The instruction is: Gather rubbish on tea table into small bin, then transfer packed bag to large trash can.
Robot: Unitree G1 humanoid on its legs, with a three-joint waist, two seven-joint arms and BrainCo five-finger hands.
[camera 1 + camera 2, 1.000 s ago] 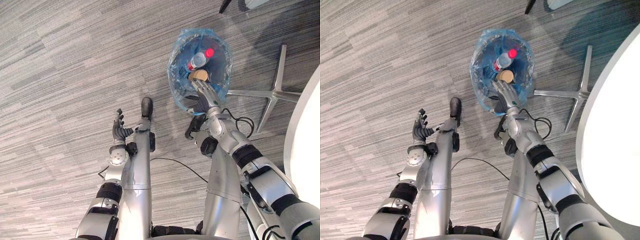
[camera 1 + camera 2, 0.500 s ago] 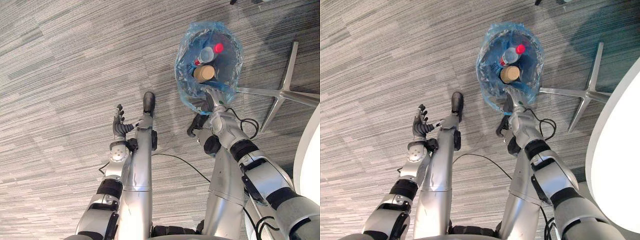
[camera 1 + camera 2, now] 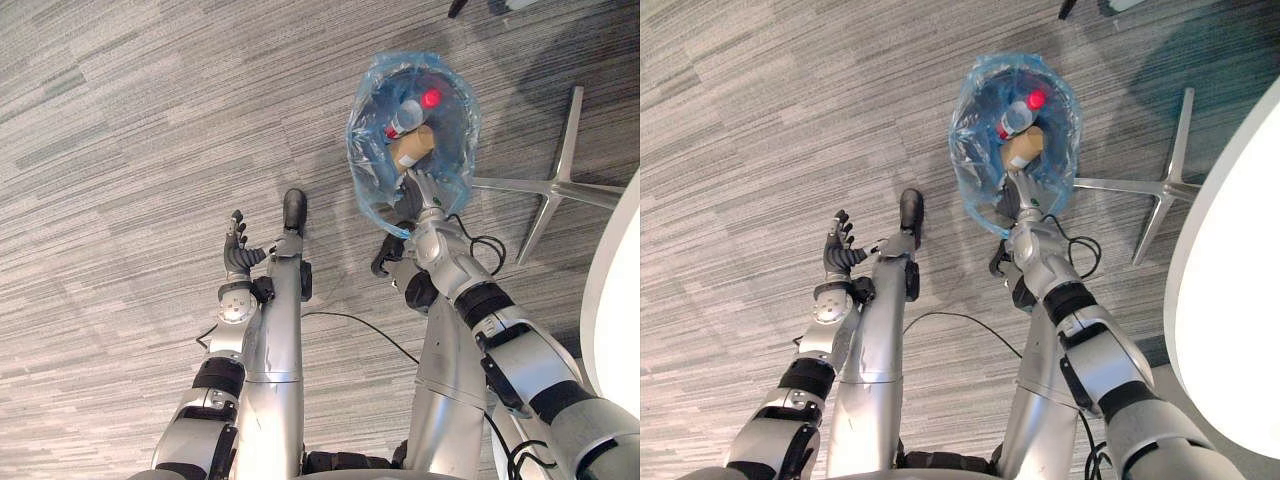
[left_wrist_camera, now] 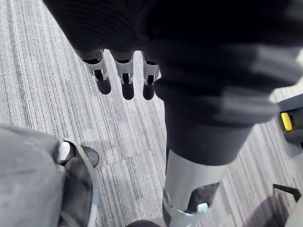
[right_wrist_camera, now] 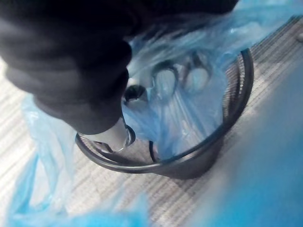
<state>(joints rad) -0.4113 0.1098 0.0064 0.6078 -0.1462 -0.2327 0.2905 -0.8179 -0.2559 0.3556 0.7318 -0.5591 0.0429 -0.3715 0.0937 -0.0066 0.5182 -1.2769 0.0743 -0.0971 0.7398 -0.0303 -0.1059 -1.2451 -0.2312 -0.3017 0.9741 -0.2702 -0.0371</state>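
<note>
Bottle (image 3: 407,114) and brown cup (image 3: 412,146) lie inside blue bag (image 3: 366,165), right robot hand (image 3: 428,208) reaching in past its rim; left robot hand (image 3: 237,256), well apart from it, fingers apart.

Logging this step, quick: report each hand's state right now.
Left hand: open, holding nothing.
Right hand: cannot tell; it reaches into the blue bag in the small bin.

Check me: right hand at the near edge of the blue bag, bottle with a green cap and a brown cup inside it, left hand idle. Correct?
One slip: the bottle has a red cap, not green, as the left eye view shows. The rest stands: it lies in the blue bag with the brown cup, the right hand at the bag's near edge, the left hand idle.
</note>
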